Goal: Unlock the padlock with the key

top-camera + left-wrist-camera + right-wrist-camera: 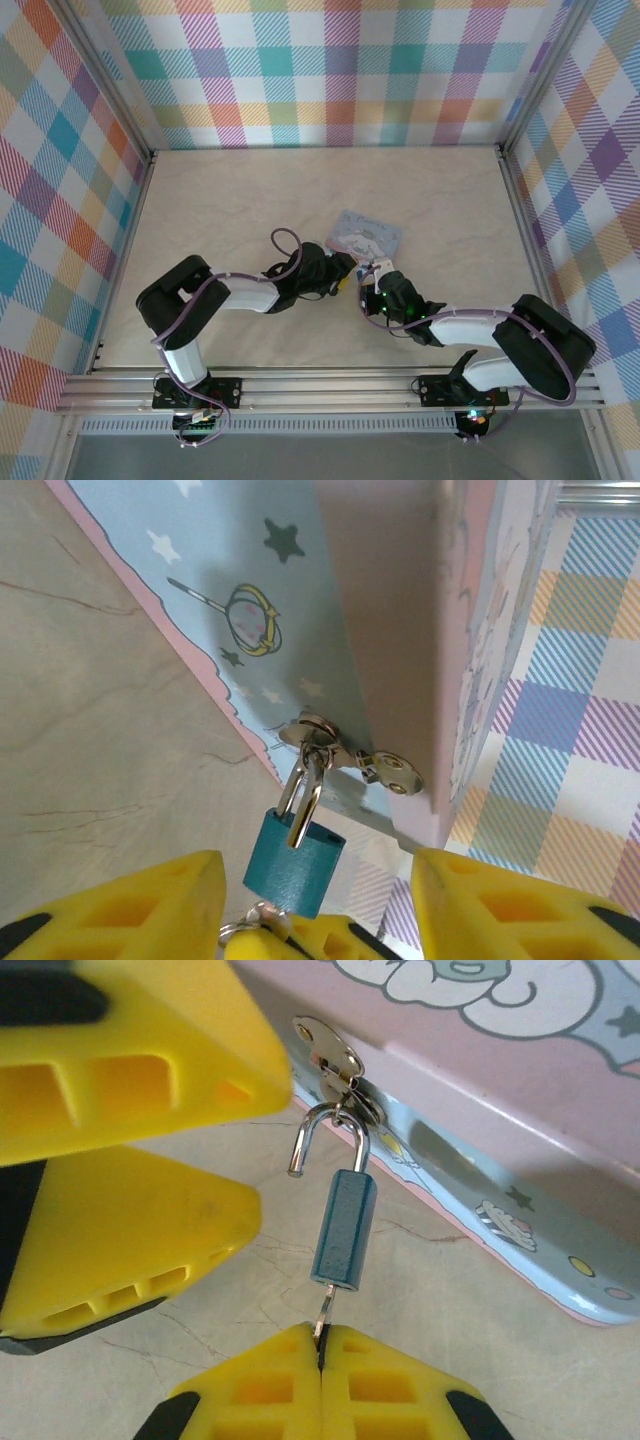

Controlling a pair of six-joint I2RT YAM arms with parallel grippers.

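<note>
The teal padlock [343,1228] hangs from the hasp [330,1055] of the pale blue tin [520,1210]. Its shackle [322,1130] is sprung, one end standing free of the body. The thin grey key [324,1312] sticks out of the lock's underside, and my right gripper [322,1332] is shut on it. In the left wrist view the padlock [295,870] hangs between the spread yellow fingers of my open left gripper [318,868], touching neither. The right gripper's fingers [320,942] sit just beneath it. From above, both grippers, left [340,272] and right [378,288], meet at the tin's near edge.
The tin [365,237] lies mid-table on the beige marbled surface [250,190], its lid shut. Plaid walls [330,80] close in the back and both sides. A metal rail [330,385] runs along the near edge by the arm bases.
</note>
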